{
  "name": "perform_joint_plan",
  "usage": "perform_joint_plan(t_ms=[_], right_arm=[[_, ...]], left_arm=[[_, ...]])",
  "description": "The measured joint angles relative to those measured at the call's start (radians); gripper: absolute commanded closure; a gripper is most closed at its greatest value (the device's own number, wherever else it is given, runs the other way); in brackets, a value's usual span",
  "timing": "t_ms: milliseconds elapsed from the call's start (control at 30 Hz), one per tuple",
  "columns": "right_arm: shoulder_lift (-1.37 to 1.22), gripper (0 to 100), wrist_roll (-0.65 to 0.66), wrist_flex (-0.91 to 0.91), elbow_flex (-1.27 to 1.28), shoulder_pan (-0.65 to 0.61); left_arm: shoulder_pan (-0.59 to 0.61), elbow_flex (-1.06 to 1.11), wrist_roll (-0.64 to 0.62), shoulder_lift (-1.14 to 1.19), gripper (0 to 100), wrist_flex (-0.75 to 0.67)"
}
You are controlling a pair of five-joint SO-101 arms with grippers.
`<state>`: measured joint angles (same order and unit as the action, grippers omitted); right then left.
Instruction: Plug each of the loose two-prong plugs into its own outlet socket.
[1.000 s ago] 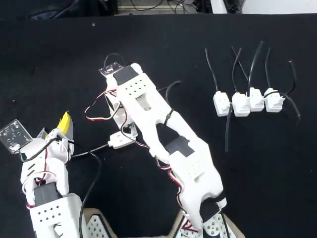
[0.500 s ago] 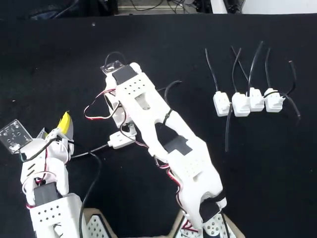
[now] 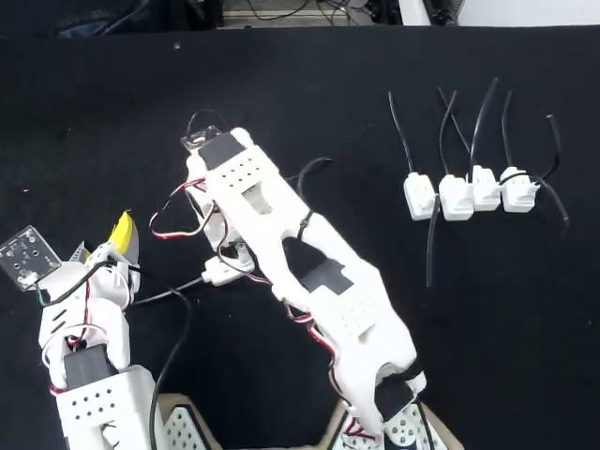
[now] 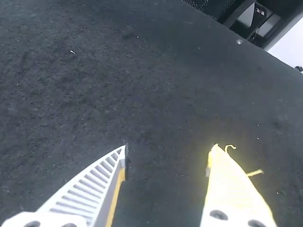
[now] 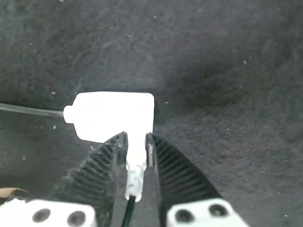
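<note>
Fingers (image 5: 102, 165) of the right gripper (image 5: 136, 136) pinch a white plug (image 5: 113, 116) by its cord end, likely bound for the white socket right by it; the left gripper (image 4: 169, 147) hangs spread.

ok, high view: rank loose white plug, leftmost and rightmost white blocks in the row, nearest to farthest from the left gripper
1. loose white plug, just right of the left gripper, under the other arm.
2. leftmost white block, far over on the right side.
3. rightmost white block, at the row's far end.

White plug (image 5: 135, 163) touches a flat white socket (image 5: 113, 116); four corded sockets (image 3: 457, 199) lie rowed close together.
</note>
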<state>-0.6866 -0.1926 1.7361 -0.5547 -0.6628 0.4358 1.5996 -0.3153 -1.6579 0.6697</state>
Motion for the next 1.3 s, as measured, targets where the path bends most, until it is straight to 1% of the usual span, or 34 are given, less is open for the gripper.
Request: perform_joint_plan(t_ms=[533,733,933,967,1067,1133,1300], right_arm=[[0.002,98.8,0.0,0.0,0.0,0.002],[-0.066,98.8,0.0,-0.011,-0.008,0.003],[-0.057,98.1,0.0,-0.011,-0.014,0.002],[-0.051,95.8,0.0,-0.011,-0.014,0.002],[-0.037,82.8,0.003,-0.011,-0.012,0.002],[-0.025,76.2,0.021,-0.011,0.002,-0.003],[0.008,76.3,0.095,-0.011,0.012,-0.032]], left_arm=[[0.0,0.0,0.0,0.0,72,0.0],[0.0,0.0,0.0,0.0,72,0.0],[0.0,0.0,0.0,0.0,72,0.0],[0.0,0.0,0.0,0.0,72,0.0],[0.0,0.0,0.0,0.0,72,0.0],[0.0,0.0,0.0,0.0,72,-0.005],[0.043,0.0,0.0,0.0,72,-0.006]])
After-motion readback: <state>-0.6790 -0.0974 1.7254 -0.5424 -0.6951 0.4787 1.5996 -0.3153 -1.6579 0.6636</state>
